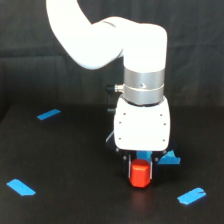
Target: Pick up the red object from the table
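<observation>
The red object (140, 173), a small stubby red-orange prism, sits between the fingers of my gripper (141, 169) just under the white gripper body. It looks held slightly above the black table (65, 155), with the fingers closed against its sides. The fingers show below the gripper housing, one on each side of the object.
Blue tape strips lie on the table at the exterior view's left (48, 114), lower left (21, 187) and lower right (191, 195). A blue piece (170, 158) shows behind the gripper on the exterior view's right. The white arm rises from the gripper toward the upper left.
</observation>
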You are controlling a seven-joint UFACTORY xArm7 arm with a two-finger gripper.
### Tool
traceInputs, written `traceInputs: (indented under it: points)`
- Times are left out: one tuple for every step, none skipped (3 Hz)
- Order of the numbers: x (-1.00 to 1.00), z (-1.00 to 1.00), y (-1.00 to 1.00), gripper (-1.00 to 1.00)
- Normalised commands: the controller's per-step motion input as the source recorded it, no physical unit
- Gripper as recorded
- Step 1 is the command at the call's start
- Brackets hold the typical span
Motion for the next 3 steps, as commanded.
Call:
traceInputs:
  points:
    - [-0.26,0.34,0.24,-1.00]
    - [-0.46,0.64,0.18,-1.00]
    - [-0.33,0.91,0.31,-0.98]
